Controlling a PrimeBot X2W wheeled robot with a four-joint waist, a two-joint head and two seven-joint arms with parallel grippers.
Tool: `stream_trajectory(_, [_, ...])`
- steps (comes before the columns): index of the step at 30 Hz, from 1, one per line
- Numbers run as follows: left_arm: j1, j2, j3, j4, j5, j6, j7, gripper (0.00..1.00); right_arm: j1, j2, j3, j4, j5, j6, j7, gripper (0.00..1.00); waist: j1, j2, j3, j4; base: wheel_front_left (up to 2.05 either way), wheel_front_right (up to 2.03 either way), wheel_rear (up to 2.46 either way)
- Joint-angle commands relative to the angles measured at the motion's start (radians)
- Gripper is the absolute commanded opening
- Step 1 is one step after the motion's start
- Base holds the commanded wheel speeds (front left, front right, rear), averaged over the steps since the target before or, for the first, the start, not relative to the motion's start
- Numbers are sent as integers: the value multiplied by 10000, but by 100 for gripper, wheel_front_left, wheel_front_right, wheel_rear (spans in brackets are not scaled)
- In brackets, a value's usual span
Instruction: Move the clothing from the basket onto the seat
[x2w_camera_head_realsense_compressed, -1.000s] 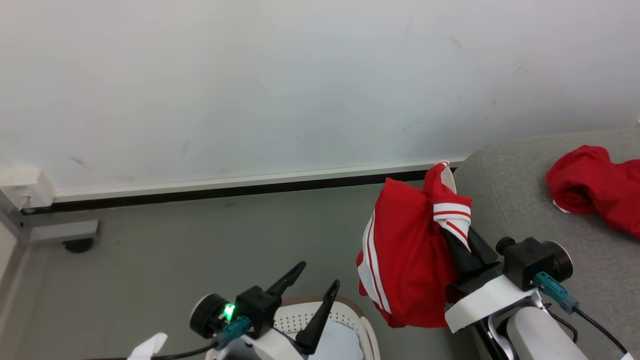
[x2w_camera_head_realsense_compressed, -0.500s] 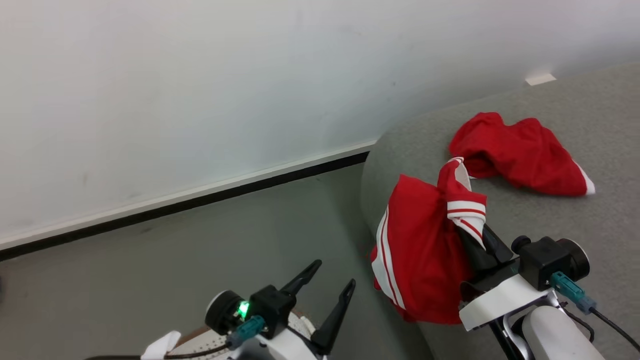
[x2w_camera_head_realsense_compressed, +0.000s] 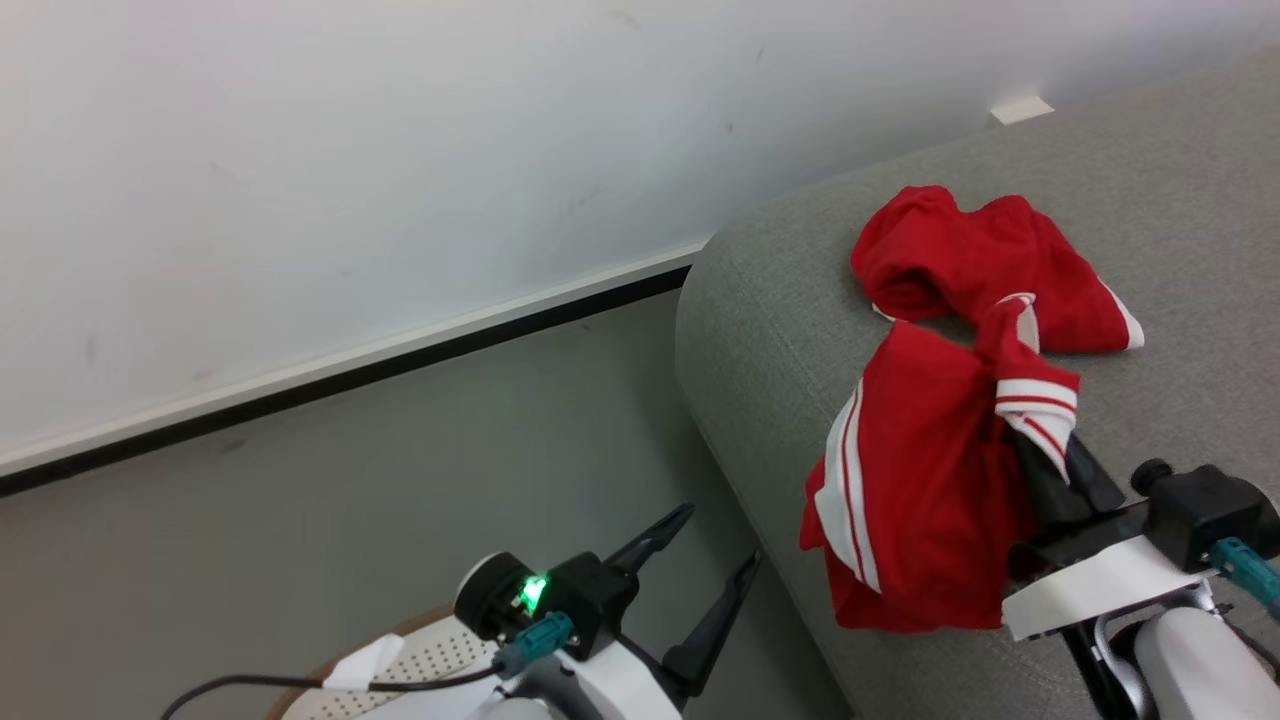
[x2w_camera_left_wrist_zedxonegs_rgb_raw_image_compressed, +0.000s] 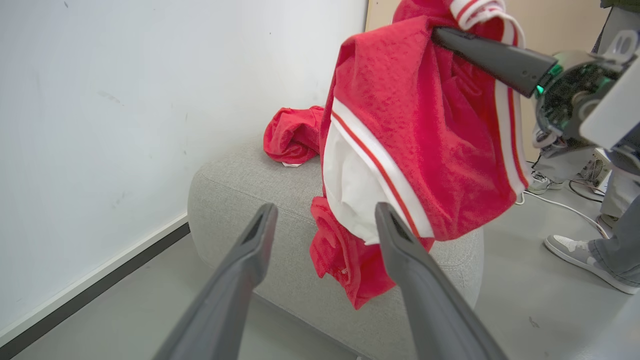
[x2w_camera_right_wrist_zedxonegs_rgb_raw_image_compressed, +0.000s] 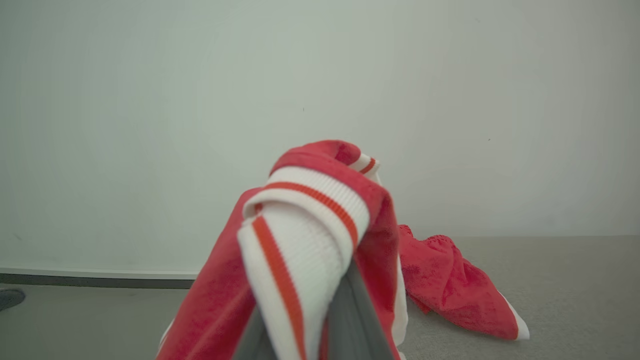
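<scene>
Clothing (x2w_camera_head_realsense_compressed: 920, 480): one red, white-striped piece hangs from the right end effector (x2w_camera_head_realsense_compressed: 1052, 455) at the front edge of the seat (x2w_camera_head_realsense_compressed: 770, 300); I cannot tell whether it touches the cushion.
Second piece (x2w_camera_head_realsense_compressed: 975, 255): crumpled on the seat top, just behind the hanging one.
Right end effector: clenched on the striped cuff.
Left end effector (x2w_camera_head_realsense_compressed: 718, 536): released, fingers spread, holding nothing.
Basket (x2w_camera_head_realsense_compressed: 425, 660): beneath the left arm, on the grey floor (x2w_camera_head_realsense_compressed: 400, 480).

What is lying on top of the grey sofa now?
One crumpled red garment lies on the sofa. A second red garment hangs from the right gripper over the sofa's edge; whether it touches the sofa is hidden by its own folds.
</scene>
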Motion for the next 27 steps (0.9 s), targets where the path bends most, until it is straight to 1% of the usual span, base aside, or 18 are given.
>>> stream_trajectory(1, [-143,7,-6,18,-3,-31,32,100,-70,-101,-128,-94,118,-15,-7,0,0,0,187,149,0,0,0])
stream_trajectory(5, [-541,36,-140,-87,156,-136,161,100,-585,-393,-692,-287,273,-15,8,0,0,0,801,495,0,0,0])
stream_trajectory(7, [-846,68,-199,-183,261,-191,256,100,-1024,-722,-1046,-237,148,-15,29,0,0,0,1236,710,0,0,0])
stream_trajectory(9, [-1118,66,-261,-273,350,-235,340,100,-1542,-890,-1349,-147,244,-15,66,0,0,0,1703,949,0,0,0])
stream_trajectory(13, [-1713,125,-283,-430,491,-336,491,100,-3002,-1658,-1739,101,96,-17,257,0,0,0,2673,1374,0,0,0])
stream_trajectory(16, [-2065,216,-245,-467,574,-350,532,100,-4345,-1988,-2345,386,603,-17,523,0,0,0,3249,1608,0,0,0])
stream_trajectory(19, [-2383,225,-209,-558,637,-349,545,100,-5870,-2696,-3367,1028,879,-17,733,0,0,0,3740,1836,0,0,0])
stream_trajectory(21, [-2502,268,-185,-564,655,-369,515,100,-6732,-3020,-4026,1598,924,-17,756,0,0,0,3980,1981,0,0,0])
stream_trajectory(24, [-2546,300,-107,-526,573,-282,460,100,-7612,-3634,-4707,2550,458,-17,762,0,0,0,4184,2137,0,0,0])
stream_trajectory(27, [-2624,334,-65,-559,531,-236,447,100,-7925,-4038,-5259,3525,-115,-17,660,0,0,0,4461,2238,0,0,0])
